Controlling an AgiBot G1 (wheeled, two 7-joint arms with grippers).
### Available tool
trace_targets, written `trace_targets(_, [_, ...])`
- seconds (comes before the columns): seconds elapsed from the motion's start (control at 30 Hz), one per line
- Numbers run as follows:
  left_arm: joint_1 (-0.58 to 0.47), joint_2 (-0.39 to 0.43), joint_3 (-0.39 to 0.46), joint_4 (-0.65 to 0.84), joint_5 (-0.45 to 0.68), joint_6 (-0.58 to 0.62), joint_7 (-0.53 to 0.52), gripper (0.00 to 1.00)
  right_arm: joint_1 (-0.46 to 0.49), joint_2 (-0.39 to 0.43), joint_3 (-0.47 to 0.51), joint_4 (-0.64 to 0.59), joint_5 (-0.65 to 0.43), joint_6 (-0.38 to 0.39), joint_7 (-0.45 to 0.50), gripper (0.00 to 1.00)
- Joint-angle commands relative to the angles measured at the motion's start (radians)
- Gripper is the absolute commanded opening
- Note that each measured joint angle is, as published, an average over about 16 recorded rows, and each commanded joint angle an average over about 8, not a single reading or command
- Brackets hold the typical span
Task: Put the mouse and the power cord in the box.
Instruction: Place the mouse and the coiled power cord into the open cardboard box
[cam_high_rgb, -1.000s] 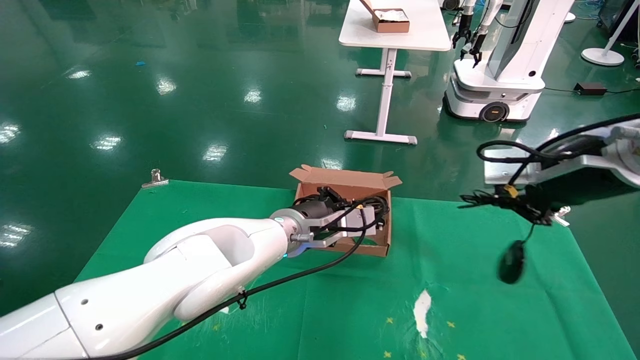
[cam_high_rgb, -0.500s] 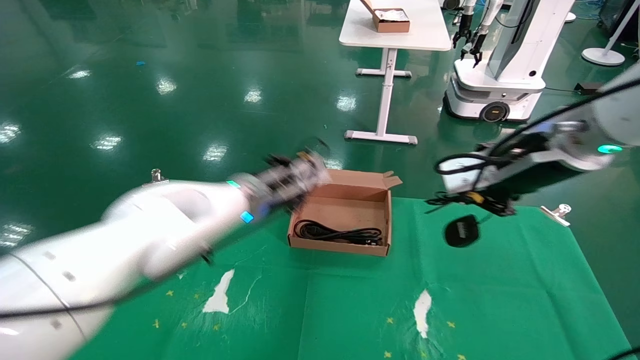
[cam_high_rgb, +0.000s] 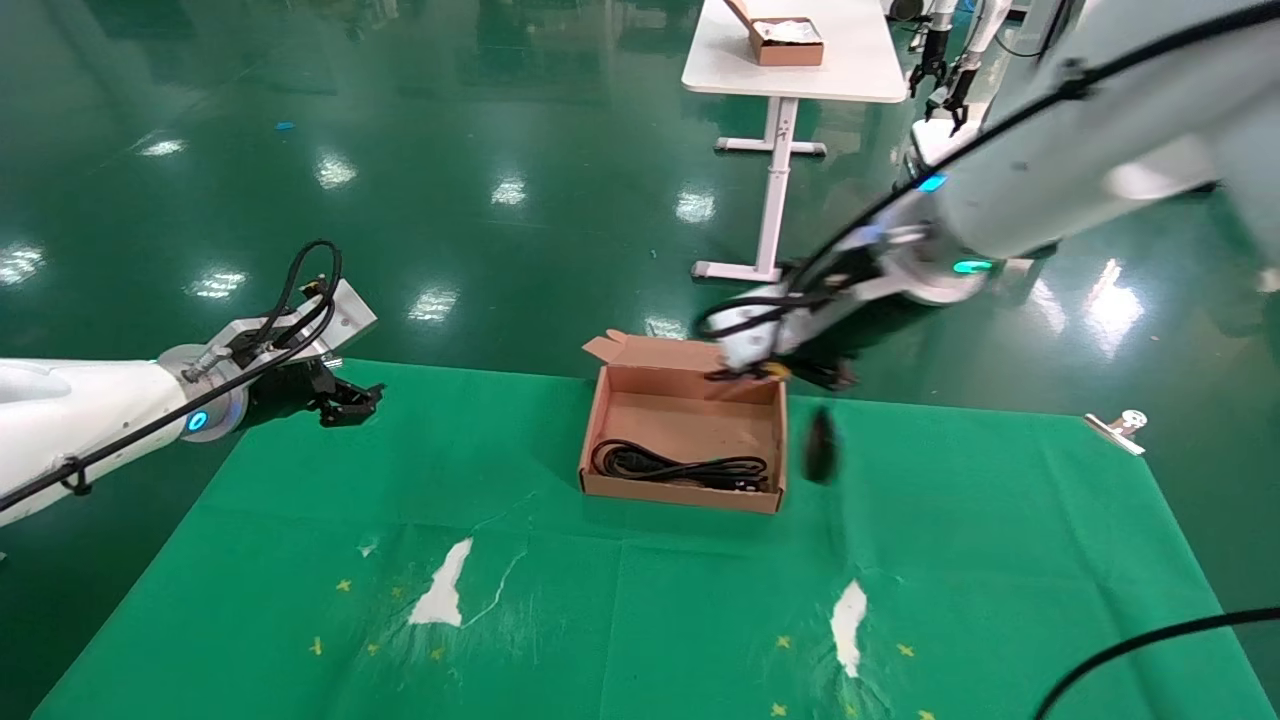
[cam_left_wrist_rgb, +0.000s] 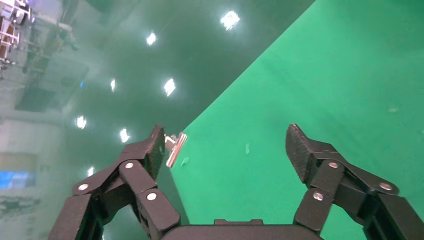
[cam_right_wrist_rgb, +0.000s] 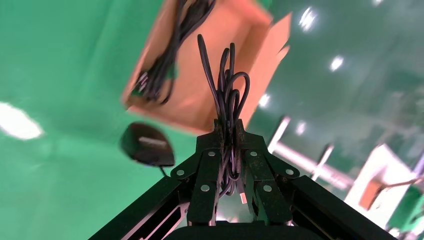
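Note:
The brown cardboard box (cam_high_rgb: 680, 495) stands open on the green cloth, with the power cord (cam_high_rgb: 680, 465) coiled along its near wall. My right gripper (cam_high_rgb: 745, 372) hovers over the box's far right corner, shut on the mouse's bundled cable. The black mouse (cam_high_rgb: 820, 447) dangles from it just outside the box's right wall. In the right wrist view the gripper (cam_right_wrist_rgb: 227, 125) clamps the cable loops, with the mouse (cam_right_wrist_rgb: 147, 145), the box (cam_right_wrist_rgb: 215, 90) and the power cord (cam_right_wrist_rgb: 172, 50) beyond. My left gripper (cam_high_rgb: 345, 405) is open and empty at the cloth's far left corner, also shown as gripper (cam_left_wrist_rgb: 226, 137).
A metal clip (cam_high_rgb: 1118, 428) holds the cloth's far right corner; another clip (cam_left_wrist_rgb: 175, 147) sits by my left fingers. White worn patches (cam_high_rgb: 440, 598) mark the near cloth. A white table (cam_high_rgb: 790, 75) with another box (cam_high_rgb: 785, 42) stands far behind.
My left arm pulled out of the box and swung to the cloth's far left corner, leaving the power cord inside. My right arm carried the hanging mouse leftward to the box's right side.

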Motion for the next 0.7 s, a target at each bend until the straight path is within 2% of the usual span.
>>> trace_targets(0.03, [0.002, -0.025, -0.001, -0.030, -0.009, 0.007, 0.004, 1.00, 0.007, -0.036, 0.002, -0.050, 0.010, 0.026, -0.049, 0.00])
trace_targets(0.2, [0.004, -0.030, -0.001, -0.043, 0.000, 0.010, -0.008, 1.00, -0.055, -0.051, -0.026, -0.022, 0.110, 0.200, -0.126, 0.00])
trace_targets(0.4, [0.005, -0.032, -0.002, -0.051, 0.011, 0.013, -0.020, 1.00, -0.174, -0.052, -0.110, 0.011, 0.207, 0.427, -0.138, 0.00])
trace_targets(0.5, [0.005, -0.033, -0.002, -0.054, 0.016, 0.014, -0.025, 1.00, -0.216, -0.050, -0.164, 0.012, 0.232, 0.474, -0.139, 0.00])
trace_targets(0.63, [0.006, -0.034, -0.002, -0.057, 0.021, 0.015, -0.031, 1.00, -0.246, -0.047, -0.222, -0.013, 0.255, 0.501, -0.124, 0.01])
trace_targets(0.7, [0.006, -0.034, -0.002, -0.058, 0.023, 0.015, -0.033, 1.00, -0.255, -0.045, -0.240, -0.035, 0.265, 0.511, -0.107, 0.24])
